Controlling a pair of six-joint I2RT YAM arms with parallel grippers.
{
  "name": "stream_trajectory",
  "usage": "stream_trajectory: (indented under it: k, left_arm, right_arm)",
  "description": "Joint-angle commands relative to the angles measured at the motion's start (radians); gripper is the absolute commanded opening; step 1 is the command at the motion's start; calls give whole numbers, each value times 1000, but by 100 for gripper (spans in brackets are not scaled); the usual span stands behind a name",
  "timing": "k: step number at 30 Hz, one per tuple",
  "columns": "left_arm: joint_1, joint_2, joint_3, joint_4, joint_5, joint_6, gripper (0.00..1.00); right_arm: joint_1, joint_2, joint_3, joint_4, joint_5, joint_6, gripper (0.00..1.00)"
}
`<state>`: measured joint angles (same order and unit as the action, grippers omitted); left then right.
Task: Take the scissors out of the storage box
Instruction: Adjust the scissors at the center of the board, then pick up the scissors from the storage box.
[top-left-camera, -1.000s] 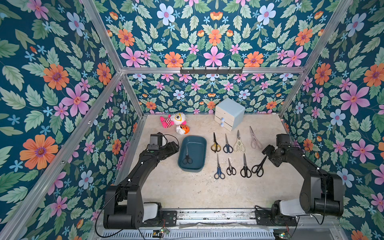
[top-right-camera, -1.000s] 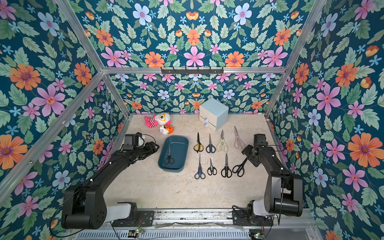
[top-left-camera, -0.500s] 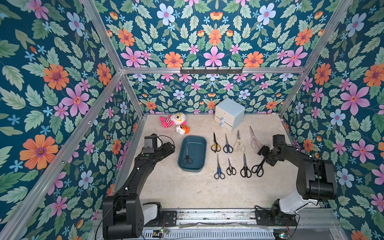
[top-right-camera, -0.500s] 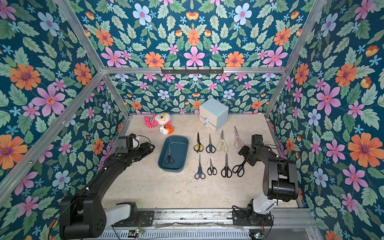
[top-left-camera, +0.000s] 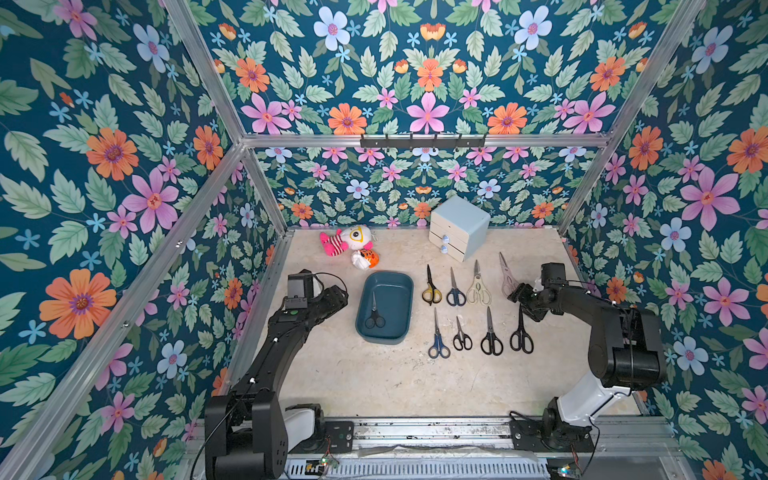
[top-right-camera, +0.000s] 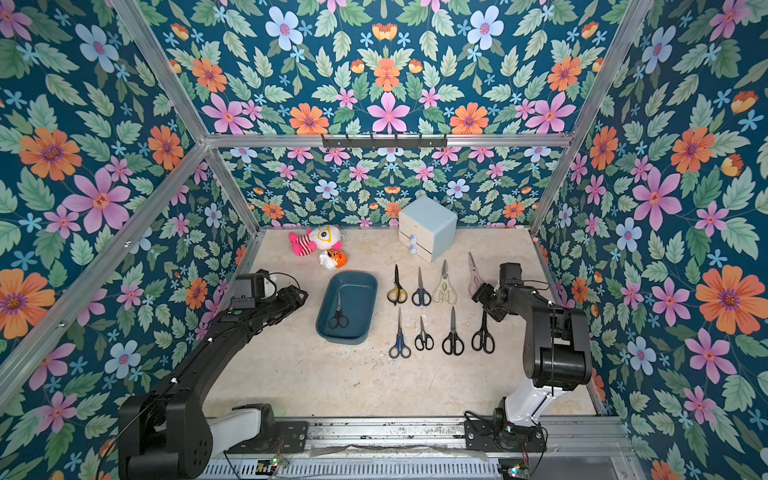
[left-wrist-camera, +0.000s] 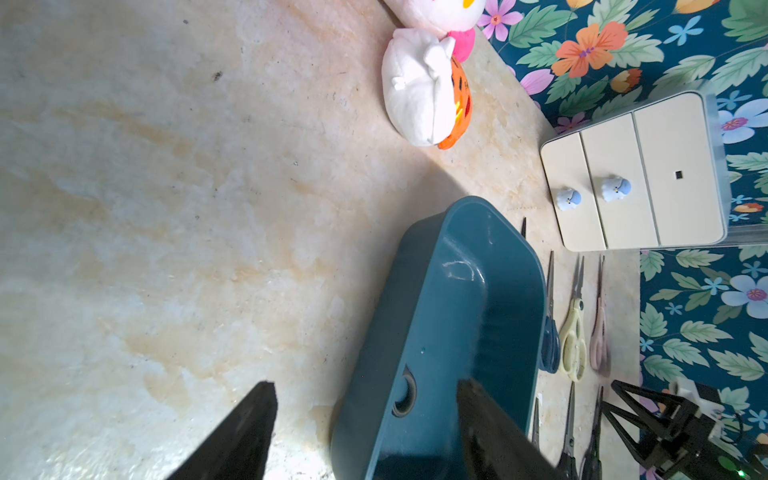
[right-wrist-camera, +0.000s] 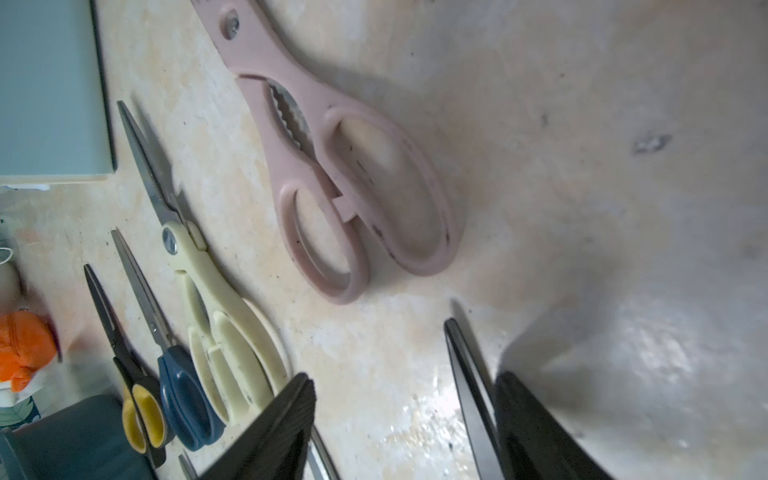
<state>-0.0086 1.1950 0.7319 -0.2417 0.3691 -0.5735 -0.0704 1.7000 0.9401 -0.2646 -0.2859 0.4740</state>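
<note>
Flowery walls stand all around a pale tabletop. One pair of black scissors lies flat in the storage box, and the box sits just beside the left claw. Eight more pairs lie in two neat rows on the tabletop, past the box from the left claw and near the right claw. I think the job now is to get that one pair out, and the left claw looks best placed for it. To do it well, the claw should go up over the rim, come straight down, and pinch across the thin part close to the handle rings, where there is more to grab. Flat scissors can slide on smooth plastic, so the squeeze should be slow. Then lift high enough to clear the rim before moving off to a bare spot. The left claw is open wide and holds nothing; I cannot tell if it touches the box. The right claw is open too and holds nothing. The blade of a black pair lies on the tabletop between its fingers, close to one.
</note>
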Motion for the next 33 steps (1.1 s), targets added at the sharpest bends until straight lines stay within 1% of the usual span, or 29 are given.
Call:
stream_trajectory:
  k: [1,4,6,7,11,13,15,17,19,20,22,24,28,33]
  left_arm:
    - [1,5,4,-12,-14,33,73]
    - [1,7,8,-23,-30,63,73]
    - [1,17,10,-23,-21,84,73]
    - [1,24,13,-25,-13,94,73]
    - [0,57,21,-36,16,129,72]
    - [1,64,13,-34,25,132,72]
    - [1,66,2,-27,29,128,72]
    - [5,71,-12,-15,38,112,73]
    - [22,83,-34,12,73,89,73]
    - [40,94,-47,22,96,74,73]
    - [86,121,-72,44,153,40,73]
    - [138,141,-95,62,200,8,73]
    - [156,139,-102,51,198,1,73]
    - [159,105,-120,39,181,-8,73]
  right_arm:
    - [10,-16,34,-106,69,-25,71]
    - [46,-93,70,-200,192,-28,70]
    - [108,-131,101,-262,260,-20,70]
    - [145,-143,114,-284,270,-8,69]
    - [349,-172,155,-308,289,88,64]
    - [454,-164,184,-293,292,138,59]
    - [555,-138,230,-270,297,181,50]
    - [645,-93,290,-256,303,199,42]
    - [727,-52,365,-241,318,207,39]
    - [769,9,407,-231,323,206,38]
    - [836,86,498,-230,325,197,37]
    - [891,190,622,-278,336,183,35]
    - [974,372,836,-351,329,146,32]
    - [1020,591,1113,-488,320,107,30]
